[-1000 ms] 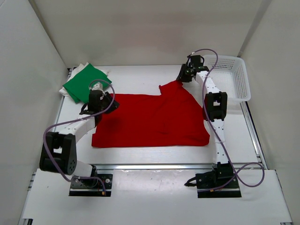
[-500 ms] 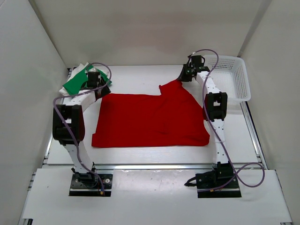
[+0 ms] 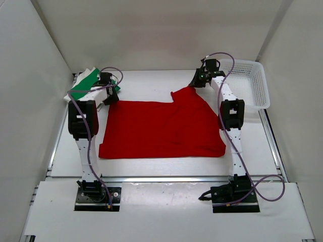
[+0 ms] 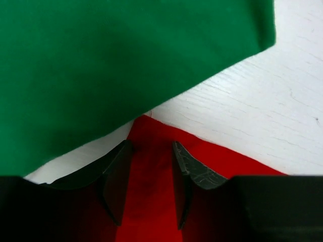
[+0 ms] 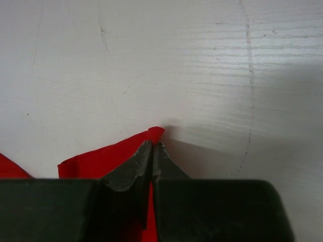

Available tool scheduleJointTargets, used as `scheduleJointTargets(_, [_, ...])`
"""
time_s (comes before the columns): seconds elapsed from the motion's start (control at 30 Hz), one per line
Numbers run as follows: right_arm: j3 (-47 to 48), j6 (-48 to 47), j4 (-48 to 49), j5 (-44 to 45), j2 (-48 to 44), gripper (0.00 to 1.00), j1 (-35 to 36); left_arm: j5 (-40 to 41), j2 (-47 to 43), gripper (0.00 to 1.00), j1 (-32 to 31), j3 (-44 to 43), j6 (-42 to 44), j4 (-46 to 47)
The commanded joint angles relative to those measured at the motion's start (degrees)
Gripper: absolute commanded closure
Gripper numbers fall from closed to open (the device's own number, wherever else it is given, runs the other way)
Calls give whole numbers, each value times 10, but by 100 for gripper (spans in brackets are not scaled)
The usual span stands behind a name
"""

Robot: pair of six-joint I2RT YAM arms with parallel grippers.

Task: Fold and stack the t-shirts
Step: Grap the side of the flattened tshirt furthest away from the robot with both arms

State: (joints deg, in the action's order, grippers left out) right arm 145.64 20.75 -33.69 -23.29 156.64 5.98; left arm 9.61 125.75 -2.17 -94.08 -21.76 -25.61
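Here we see the basket (image 3: 263, 91) at the far right, apart from the cloth. The red shirt (image 3: 161, 128) lies spread in the middle, and the right gripper (image 5: 152, 146) pinches its far right corner tight. The left wrist view shows the left gripper (image 4: 151, 147) with jaws narrowly parted over the far left corner, beside the green shirt (image 4: 111, 65), which lies on the white shirt (image 3: 68, 96).

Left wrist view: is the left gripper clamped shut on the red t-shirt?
No: the left gripper stands open, its fingers apart, with the corner of the red t-shirt lying between them.
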Motion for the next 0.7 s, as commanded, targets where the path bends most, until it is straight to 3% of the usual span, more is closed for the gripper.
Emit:
scheduleJointTargets(0.0, [30, -8, 1, -14, -1, 100, 4, 16, -5, 51, 2, -43, 8, -29])
scheduleJointTargets(0.23, [33, -7, -6, -18, -2, 100, 7, 22, 11, 54, 4, -51, 14, -42])
scheduleJointTargets(0.4, [35, -4, -3, -18, -5, 100, 1, 15, 19, 64, 3, -62, 14, -50])
scheduleJointTargets(0.53, [39, -4, -8, -28, -13, 100, -5, 20, 28, 54, 2, -77, 12, -62])
scheduleJointTargets(0.67, [46, -4, -10, -30, -23, 100, -11, 14, 23, 62, 4, -65, 15, -56])
